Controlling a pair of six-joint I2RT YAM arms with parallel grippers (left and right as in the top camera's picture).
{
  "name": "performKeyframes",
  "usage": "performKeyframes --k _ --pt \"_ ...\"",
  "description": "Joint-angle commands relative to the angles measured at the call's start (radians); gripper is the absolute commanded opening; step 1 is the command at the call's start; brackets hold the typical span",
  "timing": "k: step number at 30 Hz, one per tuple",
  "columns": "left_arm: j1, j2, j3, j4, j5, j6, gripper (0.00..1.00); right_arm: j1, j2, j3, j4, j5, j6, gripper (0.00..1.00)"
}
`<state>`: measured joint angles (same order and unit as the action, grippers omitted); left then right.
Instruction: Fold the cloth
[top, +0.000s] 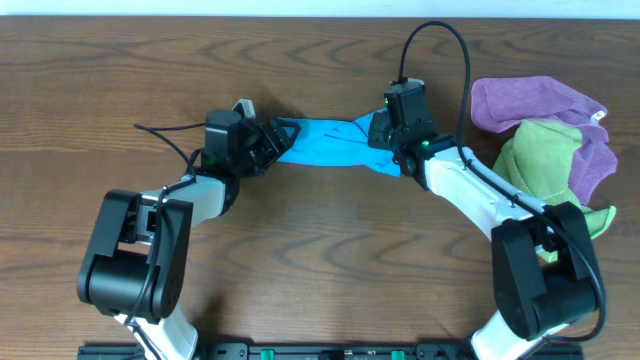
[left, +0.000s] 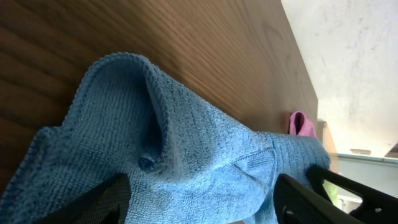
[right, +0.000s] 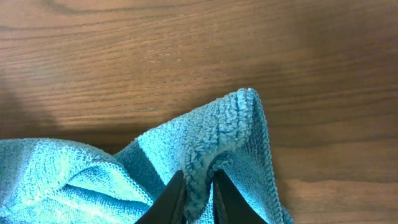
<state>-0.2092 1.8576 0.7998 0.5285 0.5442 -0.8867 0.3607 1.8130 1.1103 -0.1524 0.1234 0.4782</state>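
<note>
The sky-blue cloth (top: 325, 145) lies bunched and stretched in a band on the wooden table between my two grippers. My left gripper (top: 272, 140) is at the cloth's left end. In the left wrist view its fingers (left: 199, 205) stand wide apart, and the cloth (left: 186, 149) is heaped between them with a raised fold. My right gripper (top: 385, 135) is at the cloth's right end. In the right wrist view it (right: 199, 199) is shut on a pinched ridge of the cloth (right: 230, 124) near a corner.
A purple cloth (top: 525, 100) and a lime-green cloth (top: 545, 160) lie piled at the right, close behind my right arm. The purple one also shows in the left wrist view (left: 301, 123). Bare wooden table (top: 320, 250) lies in front.
</note>
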Motion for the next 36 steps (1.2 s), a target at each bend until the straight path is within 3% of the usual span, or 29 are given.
performKeyframes --k 1,36 --pt "-0.018 0.022 0.015 0.005 -0.056 -0.004 0.75 0.007 -0.003 0.002 0.003 -0.001 -0.009 0.15" --pt "-0.051 0.052 0.048 0.06 -0.108 -0.034 0.71 0.007 -0.003 0.002 0.002 -0.001 -0.009 0.13"
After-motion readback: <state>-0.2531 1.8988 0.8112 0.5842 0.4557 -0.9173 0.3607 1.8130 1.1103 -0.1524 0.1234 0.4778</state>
